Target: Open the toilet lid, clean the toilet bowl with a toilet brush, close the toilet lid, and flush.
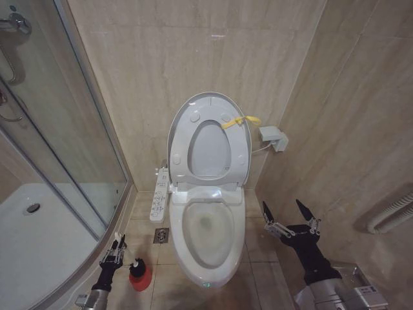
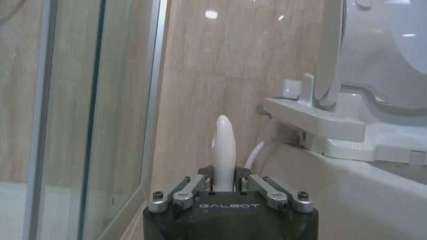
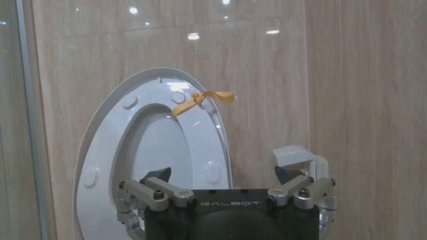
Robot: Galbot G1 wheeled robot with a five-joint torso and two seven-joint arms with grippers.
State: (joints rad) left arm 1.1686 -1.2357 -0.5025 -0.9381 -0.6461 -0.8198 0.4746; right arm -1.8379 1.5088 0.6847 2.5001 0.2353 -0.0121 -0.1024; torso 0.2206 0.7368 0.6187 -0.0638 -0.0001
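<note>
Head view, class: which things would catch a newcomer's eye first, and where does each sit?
The glossy white oval toilet lid stands raised against the beige tiled wall, a yellow strap tied at its edge, above the open white ceramic toilet bowl. Low on the robot's left, the left gripper is shut on the thin white handle of the toilet brush, beside a red holder cup.

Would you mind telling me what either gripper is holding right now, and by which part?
The left gripper is shut on the toilet brush, gripping its white stick handle just below the tip. The right gripper is open and holds nothing.
</note>
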